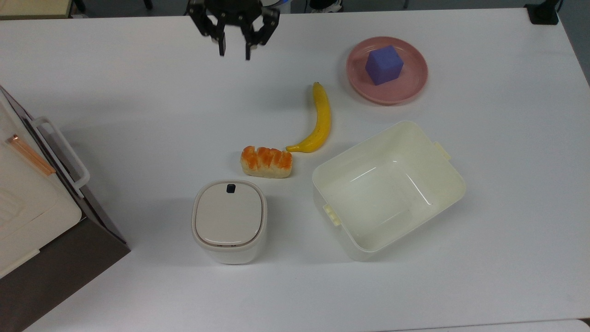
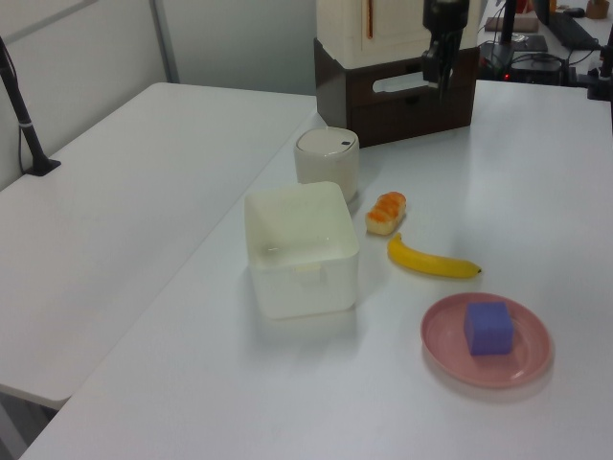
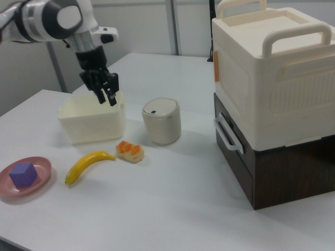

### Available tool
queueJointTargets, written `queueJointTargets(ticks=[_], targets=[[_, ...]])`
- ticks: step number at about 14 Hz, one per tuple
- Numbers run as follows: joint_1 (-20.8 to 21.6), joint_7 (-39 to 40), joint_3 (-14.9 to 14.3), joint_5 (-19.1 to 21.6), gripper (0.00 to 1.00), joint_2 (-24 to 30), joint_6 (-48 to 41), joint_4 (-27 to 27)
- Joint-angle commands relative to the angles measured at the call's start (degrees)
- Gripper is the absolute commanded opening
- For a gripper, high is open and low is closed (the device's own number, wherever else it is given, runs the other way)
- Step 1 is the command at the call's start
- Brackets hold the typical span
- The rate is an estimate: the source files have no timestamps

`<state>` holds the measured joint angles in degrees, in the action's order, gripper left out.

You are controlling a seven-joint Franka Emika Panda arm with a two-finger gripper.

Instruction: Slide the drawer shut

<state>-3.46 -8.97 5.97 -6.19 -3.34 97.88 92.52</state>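
Over at the top view's left edge sits the drawer, pushed flush into its dark brown cabinet, its white loop handle facing the open tabletop; a cream appliance is stacked on the cabinet. At the far edge of the table, near the top view's upper border, the gripper hangs in the air with its two fingers a little apart and nothing between them, well away from the handle. Between it and the drawer the white surface lies bare, a wide stretch of room. Everything else clusters toward the middle and the top view's right: one lidded bin, one bread roll just beside the tip of one banana, one open cream tub, and one pink plate carrying one purple cube. The tub stands near the banana's lower end without touching it. The bin stands apart from the cabinet with a clear lane between them. A second white table runs alongside in the left view.
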Motion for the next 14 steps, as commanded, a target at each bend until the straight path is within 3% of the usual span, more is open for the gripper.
queueJointTargets(ticks=[1, 10, 14], targets=[[3.1, 1.76, -2.1, 1.27, 1.0, 2.55, -2.78, 1.27], [3.02, 1.58, -2.98, 1.71, 1.0, 2.55, -6.56, -0.41], [2.58, 1.58, -3.68, 4.34, 1.0, 2.63, -6.65, -0.85]])
